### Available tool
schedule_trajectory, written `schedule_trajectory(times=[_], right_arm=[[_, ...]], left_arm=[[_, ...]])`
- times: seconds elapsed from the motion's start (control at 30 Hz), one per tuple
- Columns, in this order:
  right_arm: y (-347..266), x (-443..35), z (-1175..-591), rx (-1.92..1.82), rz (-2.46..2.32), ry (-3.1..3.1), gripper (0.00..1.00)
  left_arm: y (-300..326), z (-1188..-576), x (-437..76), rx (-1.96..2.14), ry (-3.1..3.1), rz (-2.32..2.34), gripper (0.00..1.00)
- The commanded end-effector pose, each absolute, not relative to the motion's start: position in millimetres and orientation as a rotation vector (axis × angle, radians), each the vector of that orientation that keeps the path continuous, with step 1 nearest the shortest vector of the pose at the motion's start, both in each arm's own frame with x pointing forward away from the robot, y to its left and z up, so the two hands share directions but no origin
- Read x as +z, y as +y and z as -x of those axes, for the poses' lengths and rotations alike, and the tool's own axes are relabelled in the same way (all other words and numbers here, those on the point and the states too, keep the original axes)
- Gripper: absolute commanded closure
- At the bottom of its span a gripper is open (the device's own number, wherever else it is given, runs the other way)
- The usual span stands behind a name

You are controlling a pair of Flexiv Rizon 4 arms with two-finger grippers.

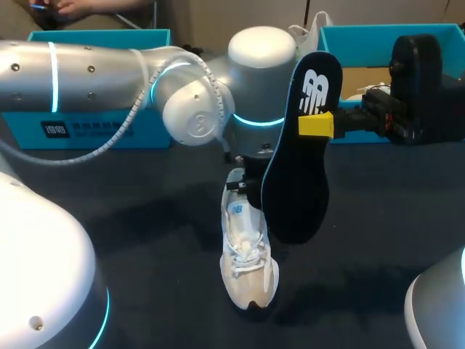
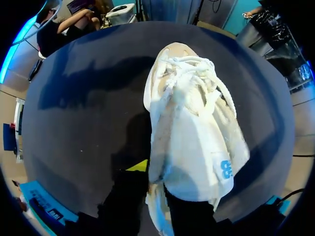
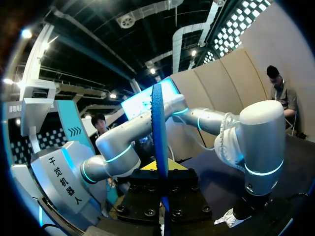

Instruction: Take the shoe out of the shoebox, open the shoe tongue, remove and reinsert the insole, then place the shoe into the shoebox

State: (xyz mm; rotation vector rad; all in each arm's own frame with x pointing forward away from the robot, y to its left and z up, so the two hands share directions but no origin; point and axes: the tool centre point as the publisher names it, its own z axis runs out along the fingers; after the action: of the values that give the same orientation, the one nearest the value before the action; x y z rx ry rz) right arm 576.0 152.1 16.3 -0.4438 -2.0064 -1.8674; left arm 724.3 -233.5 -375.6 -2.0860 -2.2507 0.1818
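Note:
A white lace-up shoe [image 1: 248, 260] stands on the dark table, toe toward the front edge. My left arm reaches in from the left, and my left gripper [image 1: 244, 180] points straight down at the shoe's heel. In the left wrist view the shoe [image 2: 192, 128] stretches ahead of my left gripper [image 2: 156, 179], whose dark fingers press the heel wall from both sides. My right gripper [image 1: 318, 125] is shut on the black insole [image 1: 298, 167], which hangs upright in the air beside the shoe. Seen edge-on, the insole [image 3: 158, 132] rises from my right gripper [image 3: 161, 173].
An open teal shoebox [image 1: 378, 36] stands at the back right, behind my right arm. A second teal box part [image 1: 94, 127] lies at the back left behind my left arm. The dark tabletop [image 1: 131, 225] spreads to the left and front of the shoe.

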Motion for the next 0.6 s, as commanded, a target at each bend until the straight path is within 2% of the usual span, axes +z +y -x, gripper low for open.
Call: schedule_trajectory(times=[0.03, 0.13, 0.23, 0.27, 0.33, 0.37, 0.6], right_arm=[[154.4, 16.1, -578.0, -1.865, 0.441, -2.006, 1.0], [154.4, 16.1, -578.0, -1.865, 0.441, -2.006, 1.0], [154.4, 16.1, -578.0, -1.865, 0.441, -2.006, 1.0], [154.4, 16.1, -578.0, -1.865, 0.441, -2.006, 1.0], [154.4, 16.1, -578.0, -1.865, 0.441, -2.006, 1.0], [154.4, 16.1, -578.0, -1.865, 0.441, -2.006, 1.0], [154.4, 16.1, -578.0, -1.865, 0.441, -2.006, 1.0]], left_arm=[[-237.6, -726.7, -381.6, 0.186, -2.245, 2.085, 0.74], [-239.1, -727.6, -382.2, 0.188, -2.247, 2.086, 0.68], [-238.7, -728.9, -377.7, 0.204, -2.261, 2.096, 0.54], [-238.4, -729.9, -375.6, 0.212, -2.268, 2.099, 0.45], [-237.5, -732.2, -370.8, 0.233, -2.286, 2.108, 0.06], [-237.4, -733.5, -368.1, 0.247, -2.297, 2.108, 0.0], [-231.1, -741.8, -328.6, 0.385, -2.406, 2.177, 0.0]])
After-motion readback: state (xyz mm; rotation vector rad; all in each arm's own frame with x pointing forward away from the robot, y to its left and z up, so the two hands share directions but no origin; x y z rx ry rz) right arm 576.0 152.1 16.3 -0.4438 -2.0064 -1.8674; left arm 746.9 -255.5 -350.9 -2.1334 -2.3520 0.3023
